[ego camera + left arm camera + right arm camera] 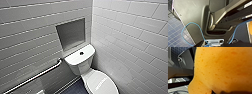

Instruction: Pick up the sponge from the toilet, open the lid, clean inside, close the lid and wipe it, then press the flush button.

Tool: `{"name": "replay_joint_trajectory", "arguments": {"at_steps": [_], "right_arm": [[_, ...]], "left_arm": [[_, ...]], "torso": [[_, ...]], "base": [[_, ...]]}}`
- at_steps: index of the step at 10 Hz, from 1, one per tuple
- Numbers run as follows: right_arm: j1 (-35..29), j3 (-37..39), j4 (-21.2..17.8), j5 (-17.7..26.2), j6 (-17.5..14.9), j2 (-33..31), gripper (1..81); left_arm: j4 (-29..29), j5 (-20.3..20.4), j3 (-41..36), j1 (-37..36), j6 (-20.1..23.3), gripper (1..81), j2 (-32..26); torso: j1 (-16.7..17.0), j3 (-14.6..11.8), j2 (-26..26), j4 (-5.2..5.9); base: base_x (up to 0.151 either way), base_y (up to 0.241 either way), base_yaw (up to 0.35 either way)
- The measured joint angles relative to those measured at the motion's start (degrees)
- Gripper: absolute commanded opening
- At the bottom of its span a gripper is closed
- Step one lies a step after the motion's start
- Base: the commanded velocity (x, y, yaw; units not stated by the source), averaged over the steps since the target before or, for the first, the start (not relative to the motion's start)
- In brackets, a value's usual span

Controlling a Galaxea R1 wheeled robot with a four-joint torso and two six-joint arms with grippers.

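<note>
close in right wrist view looms the sponge (pixel 221 68).

Grey matte body panel (pixel 193 15), looping light-blue cable (pixel 190 23), brushed silver jointed bar (pixel 224 13).

Sponge (pixel 221 68) close against right wrist camera. Beyond sponge: robot body part (pixel 186 62), then floor (pixel 176 52) farther behind. Toilet's place relative to sponge: cannot tell.

Head view: toilet (pixel 86 66) in corner between two walls. Flush button (pixel 81 53) on tank top, at centre. Lid (pixel 101 83) down over bowl, before tank. Niche (pixel 71 33) in wall behind and above tank. Grab bar (pixel 35 76) on same wall, left of toilet, slanted. Floor between bar and bowl.
</note>
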State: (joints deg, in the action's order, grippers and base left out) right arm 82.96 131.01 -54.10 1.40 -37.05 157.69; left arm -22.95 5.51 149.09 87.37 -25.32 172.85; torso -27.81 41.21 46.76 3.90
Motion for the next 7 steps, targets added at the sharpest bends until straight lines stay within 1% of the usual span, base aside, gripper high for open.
{"name": "replay_joint_trajectory", "arguments": {"at_steps": [1,2,7], "right_arm": [[0.5,0.0,0.1,0.2,0.0,0.1,1.0],[0.7,0.2,0.1,0.1,0.0,0.0,1.0],[0.9,0.6,0.1,0.1,0.0,0.5,1.0]], "left_arm": [[0.0,0.0,0.1,0.0,0.0,81.1,0.0],[0.0,0.0,0.2,0.0,0.0,81.1,0.0],[0.0,-0.4,0.2,0.5,0.0,81.1,0.0]], "torso": [[0.9,-0.7,-1.5,0.0],[2.0,-2.3,-3.2,0.0],[8.8,-12.8,-13.4,0.0]], "base": [[0.0,0.0,0.0],[0.0,0.0,0.0],[0.0,0.0,0.0]]}}
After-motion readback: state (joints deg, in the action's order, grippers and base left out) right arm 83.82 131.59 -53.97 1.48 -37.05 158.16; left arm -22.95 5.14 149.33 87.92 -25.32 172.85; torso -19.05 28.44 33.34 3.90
